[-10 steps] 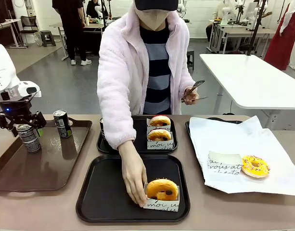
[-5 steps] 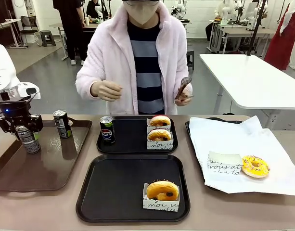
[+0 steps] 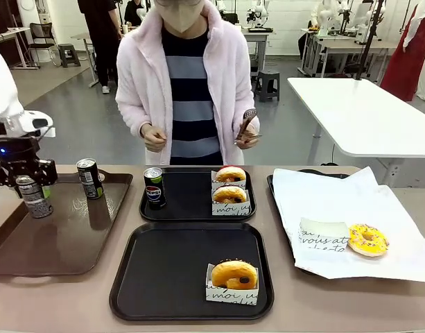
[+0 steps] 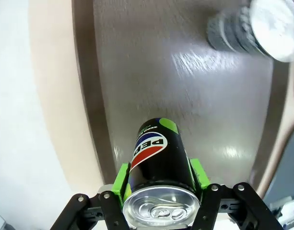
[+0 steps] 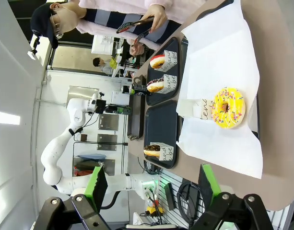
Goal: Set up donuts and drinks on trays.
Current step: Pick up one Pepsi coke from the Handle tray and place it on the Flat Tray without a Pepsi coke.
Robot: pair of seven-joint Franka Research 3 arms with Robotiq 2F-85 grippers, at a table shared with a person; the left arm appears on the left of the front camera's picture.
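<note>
My left gripper (image 3: 23, 182) (image 4: 158, 176) is shut on a black Pepsi can (image 3: 33, 197) (image 4: 158, 153), held upright just over the left end of the brown tray (image 3: 59, 243). A second dark can (image 3: 89, 178) (image 4: 254, 28) stands on that tray. The far black tray (image 3: 191, 211) holds a Pepsi can (image 3: 154, 187) and two sleeved donuts (image 3: 230, 184). One chocolate-dotted donut (image 3: 233, 275) in a sleeve sits on the near black tray (image 3: 163, 277). My right gripper (image 5: 153, 184) is open, high above the table's right side.
A yellow sprinkled donut (image 3: 368, 240) (image 5: 227, 108) and an empty paper sleeve (image 3: 323, 234) lie on the white-paper-lined tray (image 3: 351, 201) at right. The person stands behind the far tray with tongs (image 3: 248, 125) in one hand, both hands off the table.
The person's hand left the near tray's donut and drew back to the chest. My left gripper closed on the can and raised it slightly toward the left.
</note>
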